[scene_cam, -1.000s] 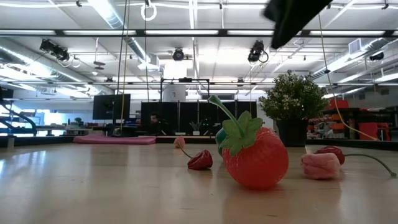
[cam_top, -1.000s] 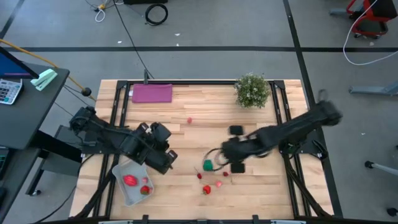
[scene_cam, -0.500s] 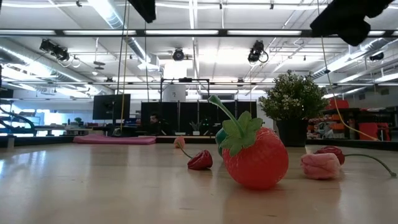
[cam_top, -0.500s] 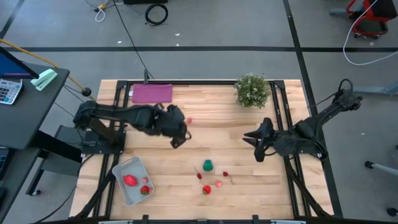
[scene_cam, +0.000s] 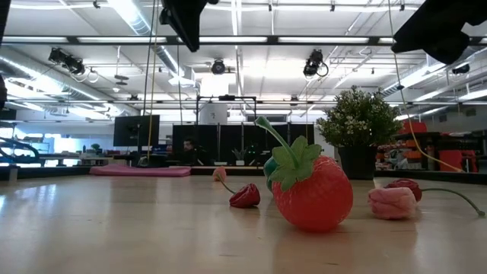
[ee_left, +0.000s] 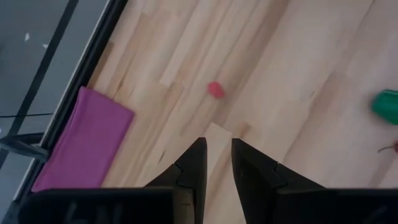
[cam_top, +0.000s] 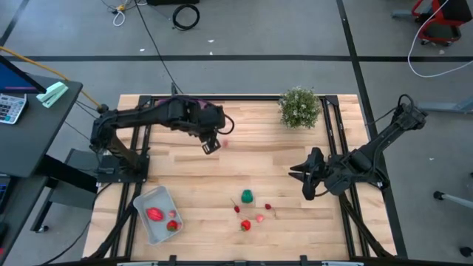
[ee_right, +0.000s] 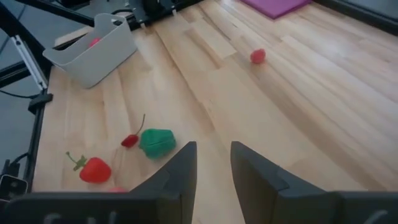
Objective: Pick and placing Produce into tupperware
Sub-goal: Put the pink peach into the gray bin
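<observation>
The tupperware sits at the table's near left and holds red produce. A loose cluster lies near the table's middle front: a green piece, a strawberry, a pink piece and two cherries. One small pink-red piece lies alone toward the far side. My left gripper hovers just left of that piece, open by a narrow gap, with the piece ahead of its fingers. My right gripper waits at the right, narrowly open, holding nothing.
A purple sheet lies at the far left edge, close behind my left gripper. A potted plant stands at the far right. Bare wood lies between the lone piece and the produce cluster. Black frame rails run along the table's sides.
My left gripper has swung from above the tupperware at the near left toward the far edge, ending beside the lone pink piece. My right gripper has pulled back from the produce cluster toward the table's right edge, empty. The produce has stayed in place.
</observation>
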`<state>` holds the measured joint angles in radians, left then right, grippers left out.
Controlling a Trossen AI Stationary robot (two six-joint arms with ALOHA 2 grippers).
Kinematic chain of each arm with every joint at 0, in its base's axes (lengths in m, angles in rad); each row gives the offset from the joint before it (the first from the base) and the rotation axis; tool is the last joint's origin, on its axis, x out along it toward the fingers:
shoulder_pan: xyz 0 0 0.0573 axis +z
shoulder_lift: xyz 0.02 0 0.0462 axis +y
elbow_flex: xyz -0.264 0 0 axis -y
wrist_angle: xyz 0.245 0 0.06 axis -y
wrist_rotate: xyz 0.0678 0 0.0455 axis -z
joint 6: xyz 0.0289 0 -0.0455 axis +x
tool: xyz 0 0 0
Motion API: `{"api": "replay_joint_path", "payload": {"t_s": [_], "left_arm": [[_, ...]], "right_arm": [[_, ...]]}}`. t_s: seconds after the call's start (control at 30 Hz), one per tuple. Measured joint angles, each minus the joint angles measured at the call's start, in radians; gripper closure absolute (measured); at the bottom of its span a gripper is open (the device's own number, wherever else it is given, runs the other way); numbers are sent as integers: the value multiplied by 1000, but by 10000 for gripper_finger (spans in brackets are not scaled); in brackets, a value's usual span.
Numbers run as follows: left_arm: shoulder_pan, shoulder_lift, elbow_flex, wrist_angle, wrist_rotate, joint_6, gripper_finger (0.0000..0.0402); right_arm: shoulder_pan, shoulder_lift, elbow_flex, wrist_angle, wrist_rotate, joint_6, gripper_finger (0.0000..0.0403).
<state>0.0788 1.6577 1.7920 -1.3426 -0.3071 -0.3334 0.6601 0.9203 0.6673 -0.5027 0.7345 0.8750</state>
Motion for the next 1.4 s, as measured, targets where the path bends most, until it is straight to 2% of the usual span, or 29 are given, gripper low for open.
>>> {"api": "replay_joint_path", "payload": {"t_s": [0.13, 0.3, 0.47, 0.6, 0.7, 0.8, 0.9, 1.0, 1.1, 1.17, 1.27, 1.4], "left_arm": [[19, 0, 0, -31, 3, 27, 324], [13, -56, 0, -211, -3, -29, 322], [2, -244, 0, -216, -22, -88, 324], [-31, -420, -16, -165, -116, -180, 323], [-62, -564, -157, -7, -169, -202, 322], [-96, -708, -408, 250, -171, -134, 327], [-120, -815, -680, 526, -131, -71, 333], [-122, -865, -906, 816, -35, -67, 338], [-121, -853, -1081, 1060, 42, -80, 342], [-113, -814, -1167, 1165, 51, -104, 342], [-69, -745, -1231, 1201, 36, -101, 338], [3, -604, -1242, 1212, 43, -116, 326]], "right_arm": [[0, 0, 0, -6, 0, -19, 298], [13, 1, -8, -37, -1, -6, 298], [51, 1, -16, -80, -1, 66, 298], [74, 2, -16, -76, 2, 107, 298], [81, 3, -16, -76, 14, 112, 298], [82, 3, -16, -73, 34, 117, 298], [82, 3, -16, -69, 41, 117, 298], [82, 3, -16, -68, 82, 115, 298], [73, 3, -16, -67, 146, 91, 298], [60, 3, -16, -67, 169, 85, 298], [37, 3, -16, -66, 174, 85, 298], [-6, 3, -16, -65, 174, 84, 298]]}}
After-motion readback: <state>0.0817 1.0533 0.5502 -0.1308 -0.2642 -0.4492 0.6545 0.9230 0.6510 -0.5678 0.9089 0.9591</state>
